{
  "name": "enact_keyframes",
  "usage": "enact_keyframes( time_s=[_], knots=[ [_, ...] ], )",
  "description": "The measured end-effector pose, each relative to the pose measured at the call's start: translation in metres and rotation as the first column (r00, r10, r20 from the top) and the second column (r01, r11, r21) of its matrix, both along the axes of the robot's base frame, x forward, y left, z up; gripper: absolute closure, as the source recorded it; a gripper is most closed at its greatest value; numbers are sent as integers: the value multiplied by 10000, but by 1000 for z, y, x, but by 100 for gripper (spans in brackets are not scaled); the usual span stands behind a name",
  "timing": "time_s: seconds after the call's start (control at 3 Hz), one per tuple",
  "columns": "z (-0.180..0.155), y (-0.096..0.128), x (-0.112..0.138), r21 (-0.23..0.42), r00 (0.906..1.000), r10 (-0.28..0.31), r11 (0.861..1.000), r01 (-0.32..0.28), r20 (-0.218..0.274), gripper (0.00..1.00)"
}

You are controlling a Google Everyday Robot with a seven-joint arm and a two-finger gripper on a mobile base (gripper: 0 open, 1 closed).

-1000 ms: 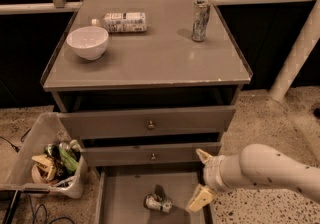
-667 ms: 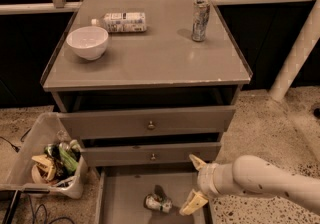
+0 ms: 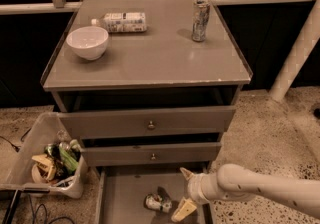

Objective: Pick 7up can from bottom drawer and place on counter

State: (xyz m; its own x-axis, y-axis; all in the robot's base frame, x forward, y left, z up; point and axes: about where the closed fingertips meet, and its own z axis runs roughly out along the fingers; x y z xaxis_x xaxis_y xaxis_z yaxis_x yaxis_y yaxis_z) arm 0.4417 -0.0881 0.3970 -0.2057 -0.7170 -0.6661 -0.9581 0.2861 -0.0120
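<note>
7up can (image 3: 157, 202) lies on the flat grey floor of the bottom drawer (image 3: 125, 203); just beside it, your pincer (image 3: 184, 191) gapes wide, empty.

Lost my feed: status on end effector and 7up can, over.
End effector open, low over bottom drawer, just right of 7up can. Can on its side on drawer floor, ungrasped. Nothing between them.
</note>
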Motion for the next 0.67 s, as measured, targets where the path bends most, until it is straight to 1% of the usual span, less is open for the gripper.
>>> enact_keyframes(
  time_s=[0.33, 0.67],
  knots=[
    [-58, 8, 6, 59, 9957, -179, 9998, 185, -909, 0],
    [-58, 8, 6, 59, 9957, -179, 9998, 185, -909, 0]
  ],
)
